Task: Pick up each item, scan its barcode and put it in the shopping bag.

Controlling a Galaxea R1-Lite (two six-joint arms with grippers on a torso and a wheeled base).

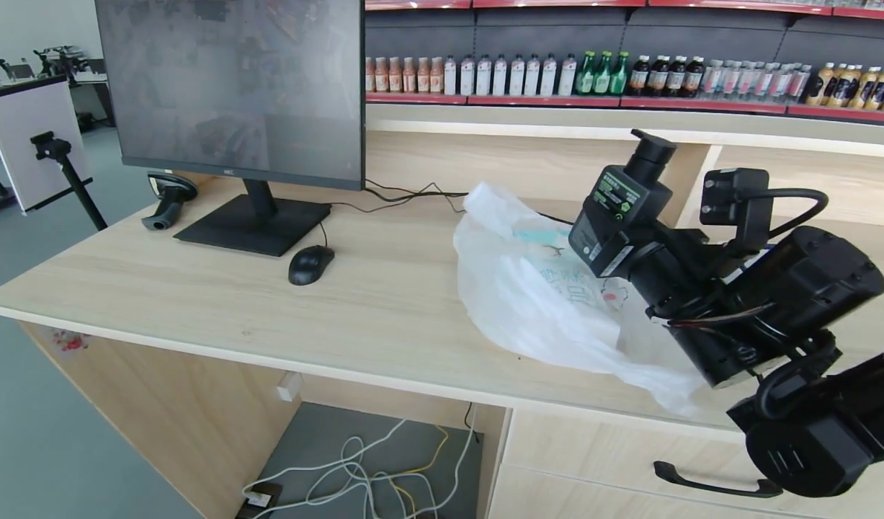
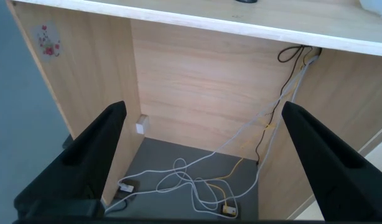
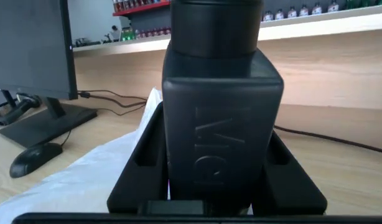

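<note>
We see bright, even indoor light. Faint reflections across dark monitor [image 1: 229, 90]; soft shadows beneath it and mouse [image 1: 310, 264] on counter [image 1: 384, 310]. Head view bows at edges.

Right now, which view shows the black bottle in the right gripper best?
The head view: the black bottle shows nearly whole, cap and label, tilted over the shopping bag. The right wrist view gives its embossed back, in the right gripper. The left wrist view faces under the counter.
</note>
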